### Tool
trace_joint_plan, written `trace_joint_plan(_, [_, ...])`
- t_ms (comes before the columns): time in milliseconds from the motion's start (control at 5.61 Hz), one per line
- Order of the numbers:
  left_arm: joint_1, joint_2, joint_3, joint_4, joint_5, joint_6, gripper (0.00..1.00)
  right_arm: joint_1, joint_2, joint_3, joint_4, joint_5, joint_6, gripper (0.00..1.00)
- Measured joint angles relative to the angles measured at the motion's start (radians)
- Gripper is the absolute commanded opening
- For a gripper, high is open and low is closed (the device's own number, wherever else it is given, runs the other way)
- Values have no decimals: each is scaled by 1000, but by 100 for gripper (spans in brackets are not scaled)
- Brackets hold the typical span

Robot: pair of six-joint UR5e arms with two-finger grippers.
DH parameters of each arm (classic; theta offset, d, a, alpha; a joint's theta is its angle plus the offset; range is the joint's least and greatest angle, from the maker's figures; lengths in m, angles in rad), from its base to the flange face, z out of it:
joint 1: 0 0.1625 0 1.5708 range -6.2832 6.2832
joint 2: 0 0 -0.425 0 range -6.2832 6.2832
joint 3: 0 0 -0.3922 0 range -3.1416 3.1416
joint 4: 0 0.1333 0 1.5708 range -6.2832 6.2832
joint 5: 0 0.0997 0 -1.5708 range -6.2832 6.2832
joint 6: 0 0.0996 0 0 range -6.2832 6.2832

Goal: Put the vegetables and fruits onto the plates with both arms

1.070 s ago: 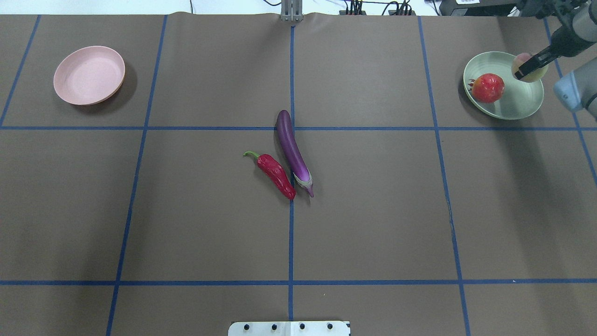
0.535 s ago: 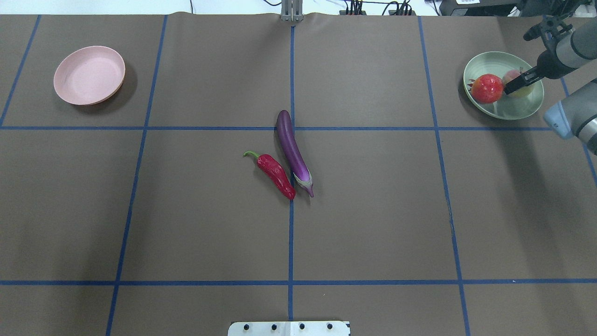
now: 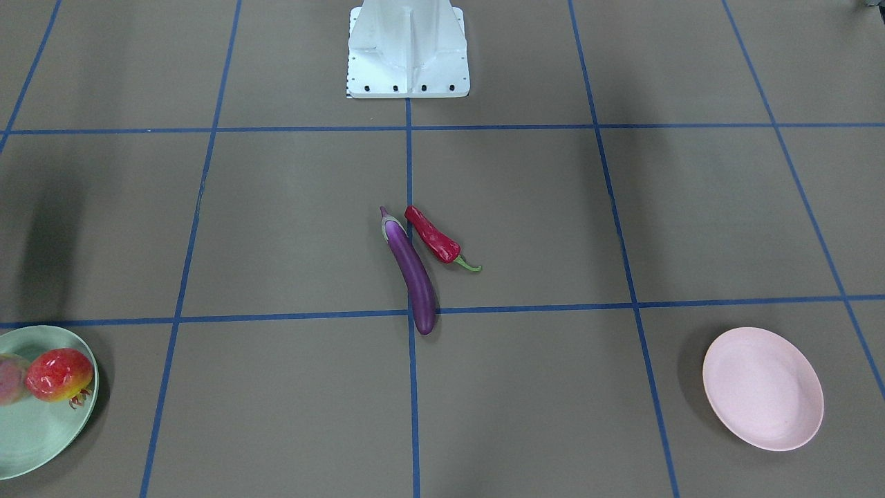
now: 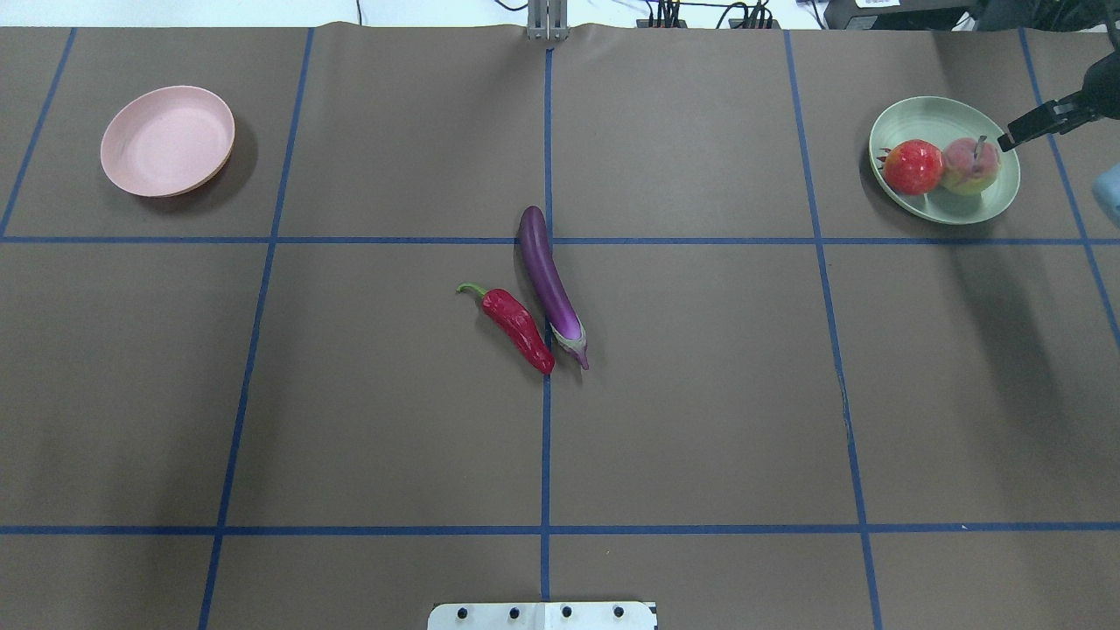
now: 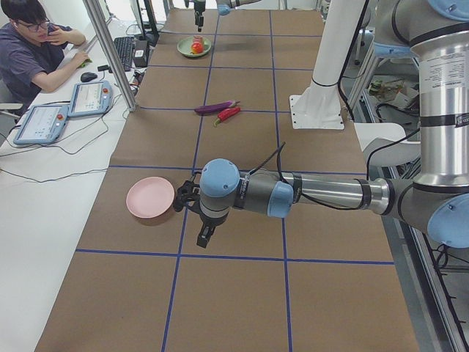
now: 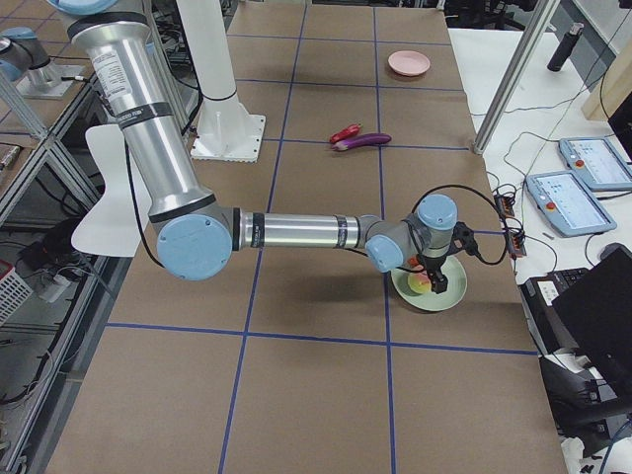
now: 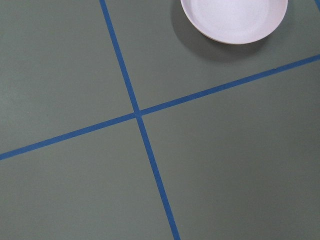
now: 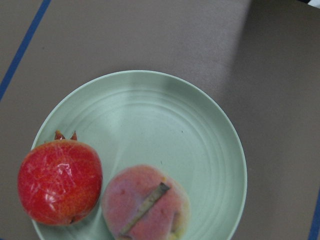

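The mint green plate point(image 4: 936, 109) stands at the far right and bears the pomegranate point(image 4: 913, 166) and the peach point(image 4: 969, 166), touching each other; both show in the right wrist view, pomegranate point(image 8: 60, 181) and peach point(image 8: 145, 202). My right gripper point(image 4: 1008, 140) is open and empty, above the plate's right rim, apart from the peach. The eggplant point(image 4: 549, 284) and the chili pepper point(image 4: 518, 328) lie side by side at the table's middle. The pink plate point(image 4: 166, 140) is bare at the far left. My left gripper point(image 5: 204, 236) hangs near the pink plate point(image 5: 150, 198); it is empty, but I cannot tell whether it is open or closed.
The white base block point(image 4: 542, 615) sits at the near middle edge. Blue tape lines grid the brown table cover. An operator point(image 5: 29, 51) sits by tablets and cables beyond the table's far side, behind an aluminium post point(image 5: 113, 51).
My right gripper lowered the peach onto the green plate beside the pomegranate, let it go, and drew back to the right. The vegetables and pink plate have not moved.
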State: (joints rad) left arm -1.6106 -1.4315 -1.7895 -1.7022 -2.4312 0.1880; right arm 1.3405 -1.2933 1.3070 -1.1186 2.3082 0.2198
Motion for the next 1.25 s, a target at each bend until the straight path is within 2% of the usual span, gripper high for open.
trace_joint_plan(178, [0,-7,-7,0,0,-43,100,20,-133,164,-85,13,-5,99])
trace_joint_plan(535, [31,-65,-13,-18,8,-256,100,74,-423,455,-132,27,-11,99])
trace_joint_plan(714, [92,-104,-16,-28,18,-334,100,125,-528,536,-153,51,-14,99])
trace_joint_plan(892, [167,-132,-25,-44,18,-386,100,150,-597,571,-177,55,-51,100])
trace_joint_plan(1070, [264,-177,-36,-53,19,-501,100,169,-629,596,-261,29,-138,100])
trace_joint_plan(1249, [409,-262,-39,-56,41,-681,100,214,-621,620,-387,10,-246,100])
